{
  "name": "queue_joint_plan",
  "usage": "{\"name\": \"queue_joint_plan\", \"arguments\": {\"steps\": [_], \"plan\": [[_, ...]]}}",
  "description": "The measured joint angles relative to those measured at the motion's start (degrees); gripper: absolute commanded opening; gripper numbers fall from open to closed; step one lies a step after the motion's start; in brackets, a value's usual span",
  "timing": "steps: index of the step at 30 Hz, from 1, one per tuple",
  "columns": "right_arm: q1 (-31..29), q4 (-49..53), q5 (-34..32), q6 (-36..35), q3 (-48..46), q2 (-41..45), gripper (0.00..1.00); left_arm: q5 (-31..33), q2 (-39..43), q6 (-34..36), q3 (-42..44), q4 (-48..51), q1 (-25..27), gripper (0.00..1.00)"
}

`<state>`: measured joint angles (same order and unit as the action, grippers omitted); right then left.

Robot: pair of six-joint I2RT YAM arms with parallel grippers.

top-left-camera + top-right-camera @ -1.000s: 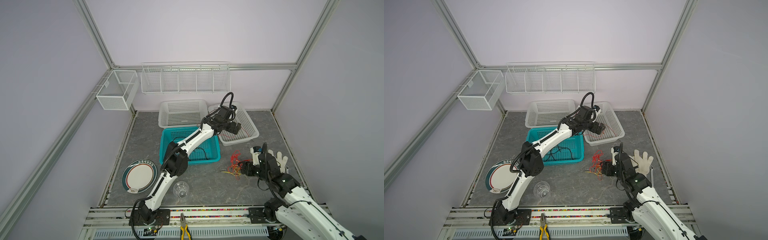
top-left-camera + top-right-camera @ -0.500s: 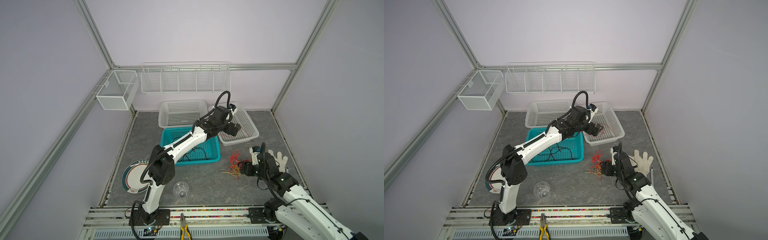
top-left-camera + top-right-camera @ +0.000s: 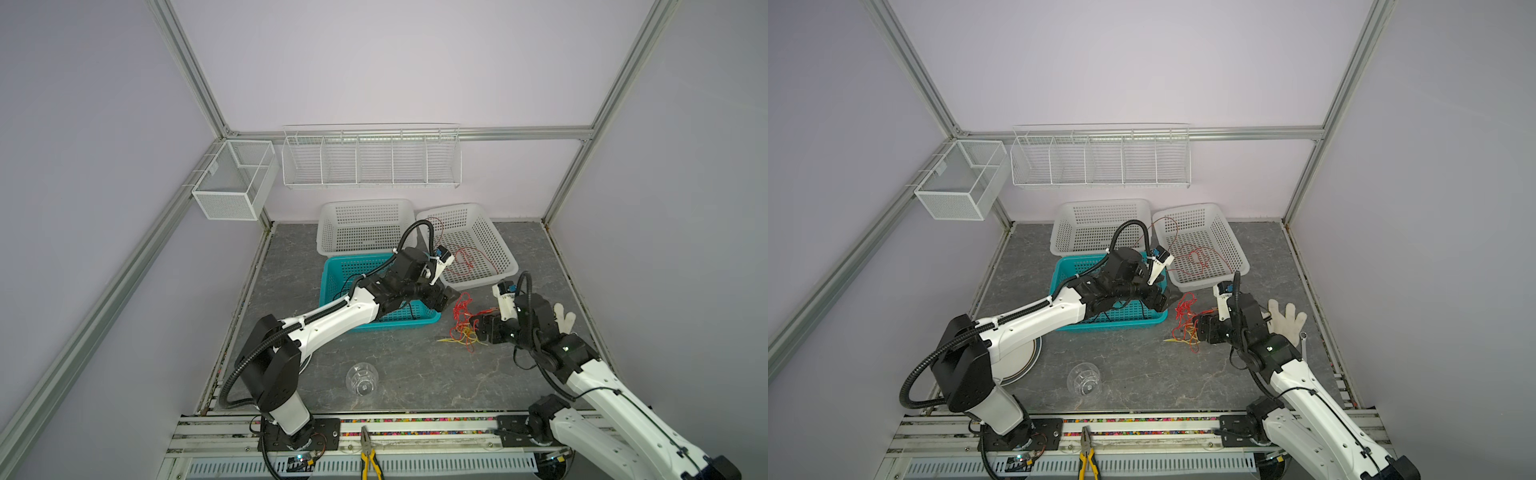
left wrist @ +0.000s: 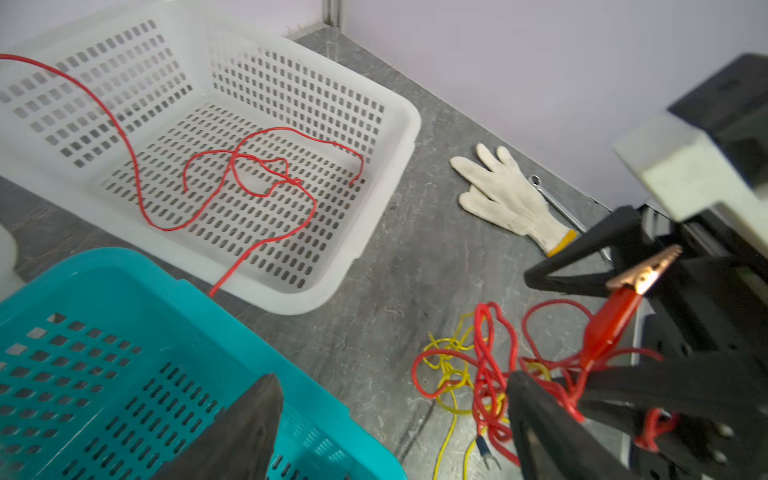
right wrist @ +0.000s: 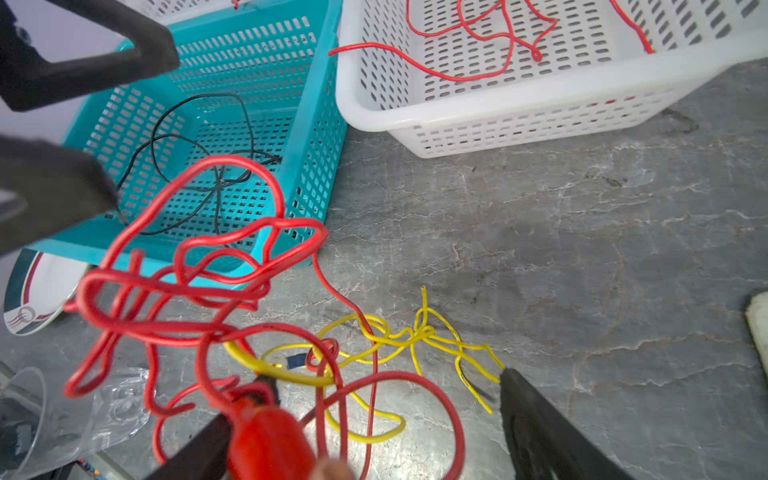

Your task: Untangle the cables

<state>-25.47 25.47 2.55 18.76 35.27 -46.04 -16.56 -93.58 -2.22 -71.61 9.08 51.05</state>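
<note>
Cables lie tangled on your tabletop. Your right pincer gapes at them, red clip between its jaws; your left pincer hangs open nearby.

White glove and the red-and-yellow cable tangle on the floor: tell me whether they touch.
Apart. The left wrist view shows bare grey floor between the white glove and the nearest loops of the cable tangle.

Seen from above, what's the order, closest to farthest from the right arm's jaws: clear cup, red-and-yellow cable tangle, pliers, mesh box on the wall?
From the right gripper, in a top view:
1. cable tangle, just at its jaws.
2. clear cup, front middle.
3. pliers, on the front rail.
4. mesh box, left wall.
</note>
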Motion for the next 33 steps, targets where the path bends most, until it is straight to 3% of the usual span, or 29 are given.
{"name": "queue_joint_plan", "arguments": {"steps": [4, 15, 25, 33], "plan": [[0.0, 0.0, 1.8, -1.5, 0.3, 0.0, 0.85, -2.8, 0.4, 0.0, 1.6, -2.5, 2.1, 0.77], [0.0, -1.6, 3.1, -2.6, 0.3, 0.0, 0.84, -7.2, 0.1, -3.9, 4.1, -9.7, 3.0, 0.0], [-0.1, -2.2, 5.8, -2.2, 2.1, 1.4, 0.86, -4.6, -0.4, -5.5, 4.2, -10.5, 3.0, 0.0], [-0.1, -3.5, 0.0, -1.5, 9.9, -5.1, 0.82, 4.3, 3.0, -5.5, 8.8, -10.6, 3.0, 0.0]]}}
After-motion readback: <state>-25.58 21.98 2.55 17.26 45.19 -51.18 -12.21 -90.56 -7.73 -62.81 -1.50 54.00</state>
